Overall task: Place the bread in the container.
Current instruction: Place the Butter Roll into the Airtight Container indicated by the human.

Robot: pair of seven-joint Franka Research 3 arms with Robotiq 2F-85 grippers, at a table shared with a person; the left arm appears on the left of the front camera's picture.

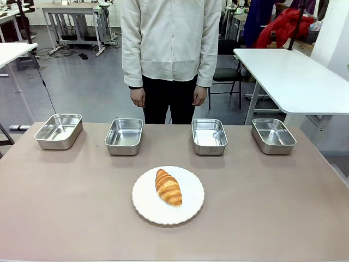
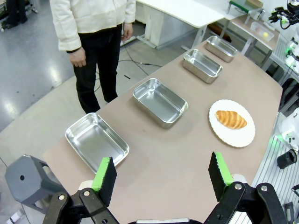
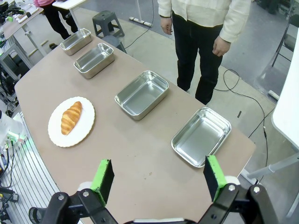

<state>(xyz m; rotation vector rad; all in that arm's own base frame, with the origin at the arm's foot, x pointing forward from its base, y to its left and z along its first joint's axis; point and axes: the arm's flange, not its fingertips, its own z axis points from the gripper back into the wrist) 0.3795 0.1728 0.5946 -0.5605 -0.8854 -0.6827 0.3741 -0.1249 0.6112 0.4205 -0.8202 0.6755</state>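
Note:
The bread, a golden-brown croissant [image 1: 168, 187] [image 2: 231, 119] [image 3: 71, 117], lies on a round white plate [image 1: 147, 204] [image 2: 245, 138] [image 3: 57, 137] near the table's front middle. Several look-alike shiny steel trays stand in a row behind it: far left [image 1: 58, 131], left of centre [image 1: 124, 136], right of centre [image 1: 209, 136], far right [image 1: 273, 135]. I cannot tell which one is the container. My left gripper [image 2: 162, 176] hovers open high in front of the table's front edge. My right gripper [image 3: 159, 177] hovers open in front of that edge too.
A person in a cream jacket [image 1: 170, 38] stands at the far edge, hands [image 1: 138, 96] hanging down, off the table. A white table [image 1: 294, 76] stands at the right rear. Bare brown tabletop [image 1: 272, 202] lies around the plate.

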